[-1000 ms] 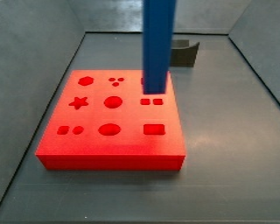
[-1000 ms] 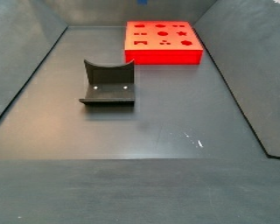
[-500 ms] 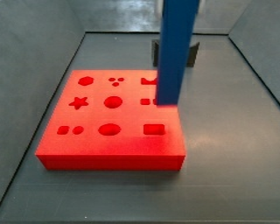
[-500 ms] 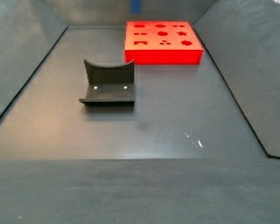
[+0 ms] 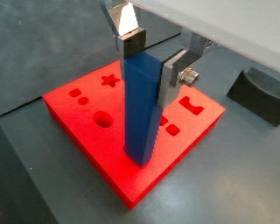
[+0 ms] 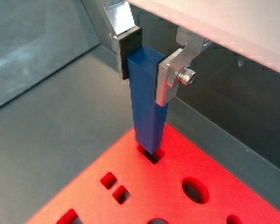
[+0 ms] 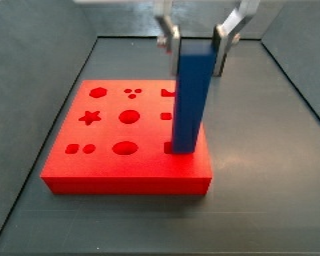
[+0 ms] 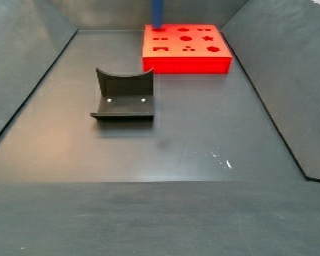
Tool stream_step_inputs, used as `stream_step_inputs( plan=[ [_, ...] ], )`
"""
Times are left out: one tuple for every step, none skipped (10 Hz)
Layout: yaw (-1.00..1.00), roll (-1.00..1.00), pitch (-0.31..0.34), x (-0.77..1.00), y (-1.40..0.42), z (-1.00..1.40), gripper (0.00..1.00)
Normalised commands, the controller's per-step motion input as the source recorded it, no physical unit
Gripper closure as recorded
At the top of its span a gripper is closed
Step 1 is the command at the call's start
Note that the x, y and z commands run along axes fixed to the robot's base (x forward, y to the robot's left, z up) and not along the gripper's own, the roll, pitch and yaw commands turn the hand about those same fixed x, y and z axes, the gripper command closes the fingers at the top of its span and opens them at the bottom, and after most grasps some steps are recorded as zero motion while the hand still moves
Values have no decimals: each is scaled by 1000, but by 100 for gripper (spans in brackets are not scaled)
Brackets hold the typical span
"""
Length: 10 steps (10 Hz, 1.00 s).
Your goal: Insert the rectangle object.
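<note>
- Bar (image 7: 192, 95) has dropped and shifted toward the board's near right corner since half a second ago; gripper (image 7: 198, 38) now in frame.
- Fingers (image 5: 174, 77) clamp the bar's top.
- Bar upright, lower end just over the rectangular hole (image 6: 149, 156) of the red board (image 7: 128, 165).
- Fixture (image 8: 124, 96) on floor, well apart from board.

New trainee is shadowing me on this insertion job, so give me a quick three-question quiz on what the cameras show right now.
1. True or false: the gripper holds the blue bar upright by its top end.
2. Which is the bar's lower end just over on the red board: A) star hole, B) rectangular hole, C) bare floor?
3. What dark thing stands apart from the board in a side view?

Key: 1 true; 2 B; 3 the fixture.
</note>
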Motion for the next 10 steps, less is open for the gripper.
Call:
stream_step_inputs(
  plan=[
    [0,40,-6,-94,0,-197,100],
    [0,41,0,-46,0,-129,100],
    [-20,31,0,-11,0,-109,100],
    [-34,19,0,-29,0,-89,100],
    [-34,0,0,-63,0,-74,100],
    [-34,1,0,-74,0,-51,100],
    [-37,0,0,-94,31,-80,100],
    [-29,0,0,-143,129,-66,100],
    [0,0,0,-100,169,-54,100],
    [0,0,0,-71,214,-49,100]
  ],
)
